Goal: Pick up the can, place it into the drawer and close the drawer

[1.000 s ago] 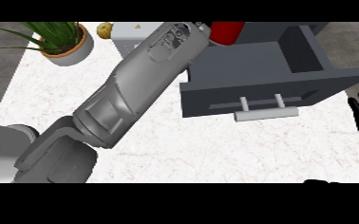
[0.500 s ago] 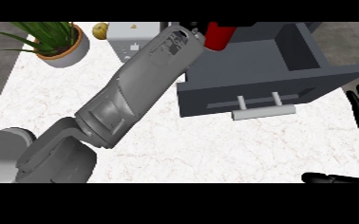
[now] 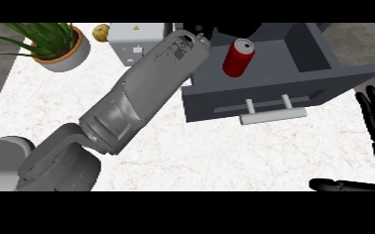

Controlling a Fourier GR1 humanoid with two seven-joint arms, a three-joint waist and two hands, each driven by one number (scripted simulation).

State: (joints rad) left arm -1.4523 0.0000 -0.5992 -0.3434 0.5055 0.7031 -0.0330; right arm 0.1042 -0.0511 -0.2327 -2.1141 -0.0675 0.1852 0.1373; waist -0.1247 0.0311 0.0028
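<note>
Head view: the grey left forearm runs diagonally from the lower left up toward the top centre, where the left robot hand (image 3: 199,29) shows only as a bit of black at the wrist's end; whether its fingers are curled or straight I cannot tell. Just to its right the red can (image 3: 238,58) with a silver top stands upright inside the open grey drawer (image 3: 322,54), near the drawer's left side. No writing can be read on the can. The drawer's pale bar handle (image 3: 273,114) sticks out from its front over the white marbled counter (image 3: 219,153).

The right robot hand (image 3: 364,110) rests at the right edge, fingers straight.

A potted plant (image 3: 57,47) stands at the upper left. Beside it is a white box (image 3: 135,39) bearing a small triangular warning sign, with a yellowish object (image 3: 101,30) between them.
</note>
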